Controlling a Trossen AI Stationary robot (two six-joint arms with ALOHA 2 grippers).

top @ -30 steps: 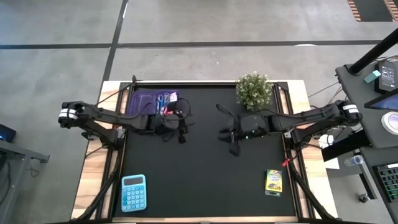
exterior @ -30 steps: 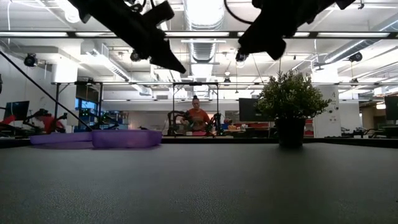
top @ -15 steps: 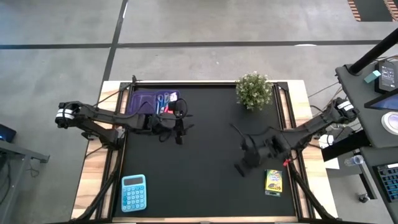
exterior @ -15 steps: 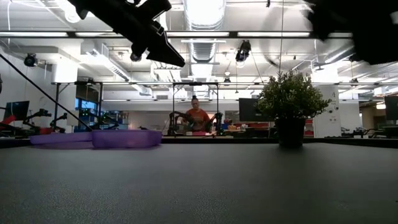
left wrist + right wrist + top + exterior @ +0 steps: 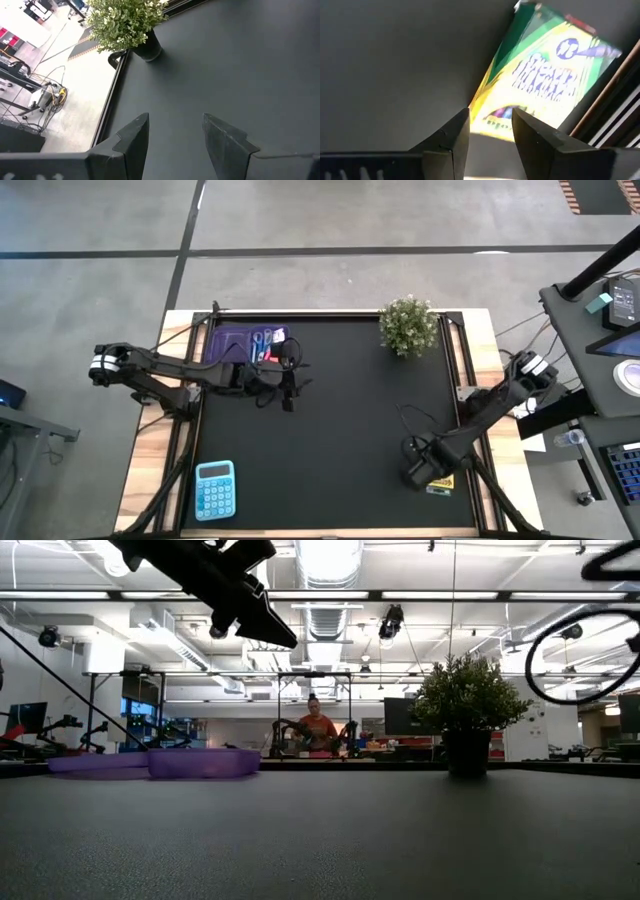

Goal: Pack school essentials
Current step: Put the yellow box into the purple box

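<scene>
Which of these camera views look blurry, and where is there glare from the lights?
Right wrist view: the crayon box is soft and smeared, too close to focus. Low view: bright ceiling lights blow out to white, and the left gripper shows only as a dark silhouette. High view: even light, no strong glare. Left wrist view: the potted plant is sharp.

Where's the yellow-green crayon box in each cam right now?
High view: yellow-green crayon box at the mat's near right corner, mostly under the right gripper.
Low view: not in it.
Left wrist view: not in it.
Right wrist view: box just beyond the open fingers.
Shared landmark: small green potted plant, also in the low and left wrist views.
</scene>
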